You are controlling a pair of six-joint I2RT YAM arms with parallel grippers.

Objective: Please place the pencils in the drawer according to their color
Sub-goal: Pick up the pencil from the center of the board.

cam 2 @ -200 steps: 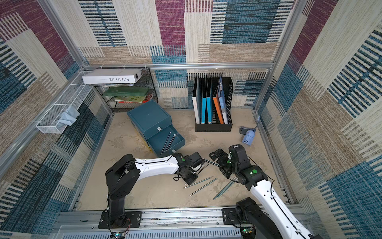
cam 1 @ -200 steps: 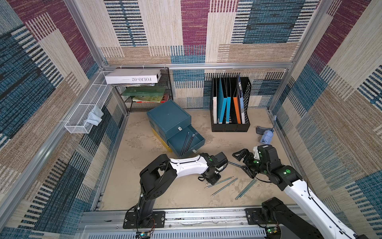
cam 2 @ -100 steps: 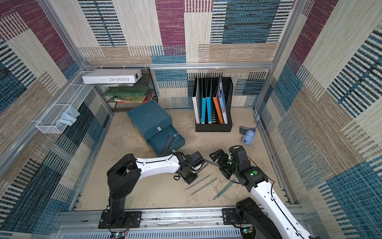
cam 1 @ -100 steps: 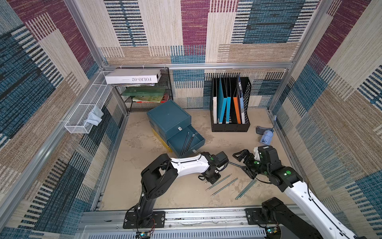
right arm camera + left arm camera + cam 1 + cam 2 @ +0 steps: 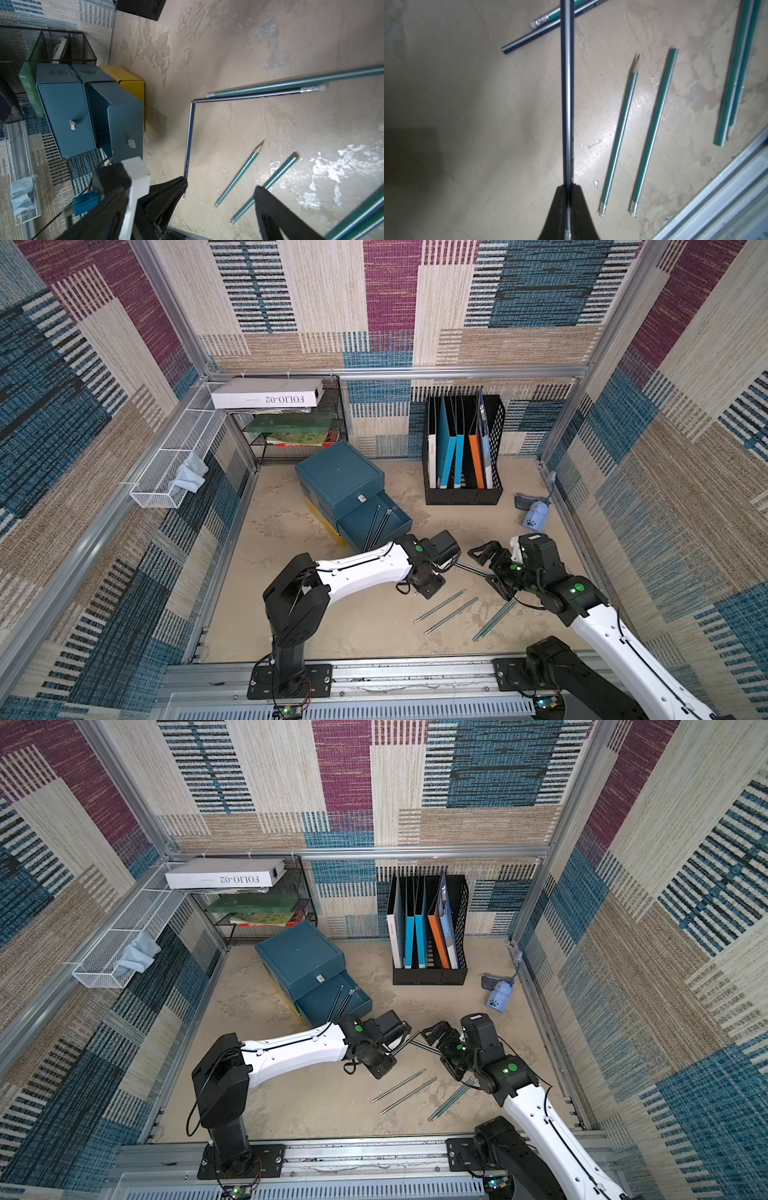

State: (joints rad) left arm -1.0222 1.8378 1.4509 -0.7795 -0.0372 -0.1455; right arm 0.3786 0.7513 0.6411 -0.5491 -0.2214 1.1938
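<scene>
Left hand point(image 5: 568, 187) grips a navy pencil point(image 5: 568, 93) by its end; the shaft points away from the drawer point(image 5: 397, 520), toward the wide-open, empty right hand point(image 5: 486, 566).

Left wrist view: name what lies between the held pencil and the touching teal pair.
Sharpened teal pencil and blunt teal pencil, apart; left wrist view shows it.

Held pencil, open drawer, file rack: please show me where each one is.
held pencil point(image 5: 568, 104), left wrist view, middle of its shaft.
open drawer point(image 5: 352, 526), in a top view, bare floor inside.
file rack point(image 5: 463, 496), in a top view, low front wall.
</scene>
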